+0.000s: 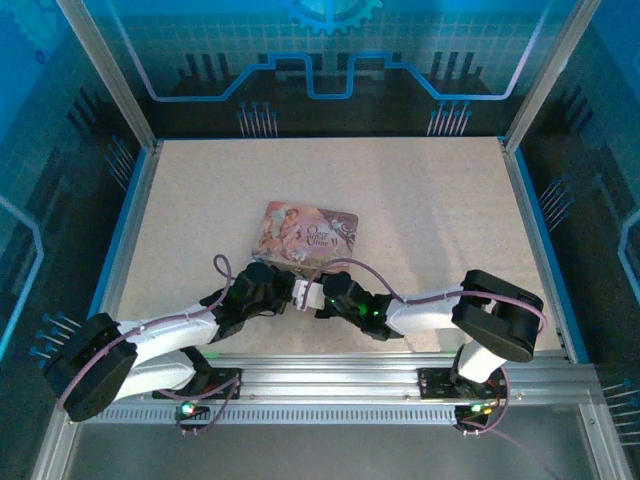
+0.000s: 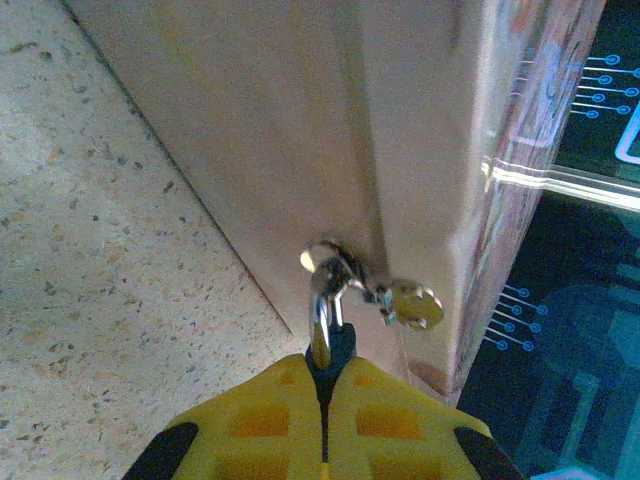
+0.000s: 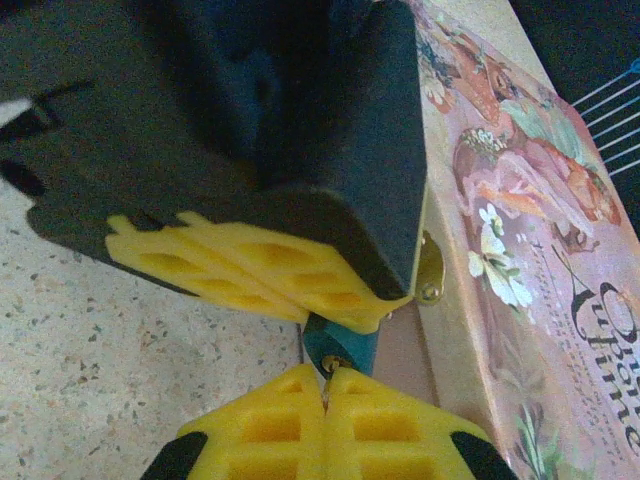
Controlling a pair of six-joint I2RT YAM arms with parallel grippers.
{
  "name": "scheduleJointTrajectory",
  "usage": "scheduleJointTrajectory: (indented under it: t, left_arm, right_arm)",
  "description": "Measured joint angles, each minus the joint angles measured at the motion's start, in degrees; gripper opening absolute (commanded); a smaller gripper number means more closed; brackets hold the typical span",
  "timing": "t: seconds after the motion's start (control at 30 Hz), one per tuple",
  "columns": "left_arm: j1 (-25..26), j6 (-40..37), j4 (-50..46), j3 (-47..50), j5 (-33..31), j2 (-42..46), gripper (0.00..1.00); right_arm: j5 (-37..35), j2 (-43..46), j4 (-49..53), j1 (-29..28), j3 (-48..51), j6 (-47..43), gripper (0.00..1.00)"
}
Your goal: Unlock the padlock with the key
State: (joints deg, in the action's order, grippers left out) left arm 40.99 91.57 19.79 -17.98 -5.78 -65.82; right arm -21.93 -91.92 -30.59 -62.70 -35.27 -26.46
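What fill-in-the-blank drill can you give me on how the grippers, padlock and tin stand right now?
1. The left gripper clamps the padlock not by its shackle but by its ___.
2. The shackle hooks into a fitting on the side of the ___ tin.
3. The right gripper, its fingers ___, holds the key at the padlock's end.
Missing words: body; pink; shut.
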Motion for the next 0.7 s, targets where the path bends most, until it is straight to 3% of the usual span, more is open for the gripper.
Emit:
scheduleJointTrajectory:
  t: [0.3,0.7]
  left_arm:
    - [-0.22,0.0,-0.07,-0.26,-0.46,-0.02,0.0]
    - [-0.22,0.02,1.57,-0.74,-0.15,-0.76,0.0]
  right_arm:
    - [0.57,0.09,3.72,0.26,-2.08,11.06,0.0]
    - [11.06,3.13,7.39,5.01,-2.36,30.23,0.0]
